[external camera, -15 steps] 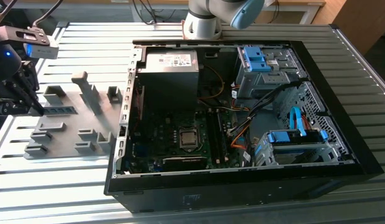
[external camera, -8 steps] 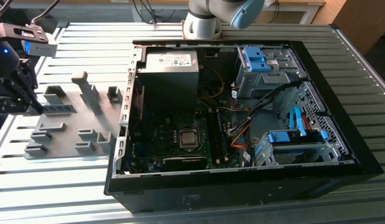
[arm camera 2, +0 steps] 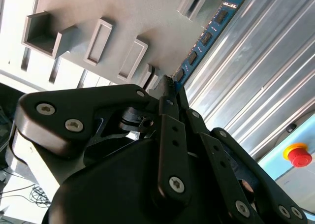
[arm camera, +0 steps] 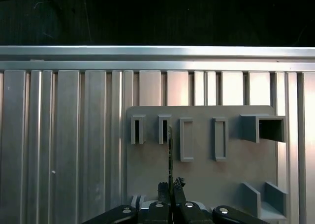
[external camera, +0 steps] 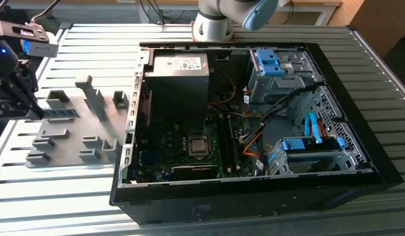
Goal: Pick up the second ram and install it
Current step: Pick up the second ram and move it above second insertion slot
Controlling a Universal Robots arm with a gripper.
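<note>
Workbench holdings, as we find them.
We record: a ribbed metal table; an open computer case lying on it; a grey fixture plate beside the case, toward the exterior view's left; the gripper, jaws pinched together on one end of the second ram, a blue strip held on edge above the plate. It is lifted.

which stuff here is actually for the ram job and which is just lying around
For the job: ram stick, gripper closed on it, grey holder plate, computer case.
Just lying about: power supply box, blue drive latches, red stop button.
</note>
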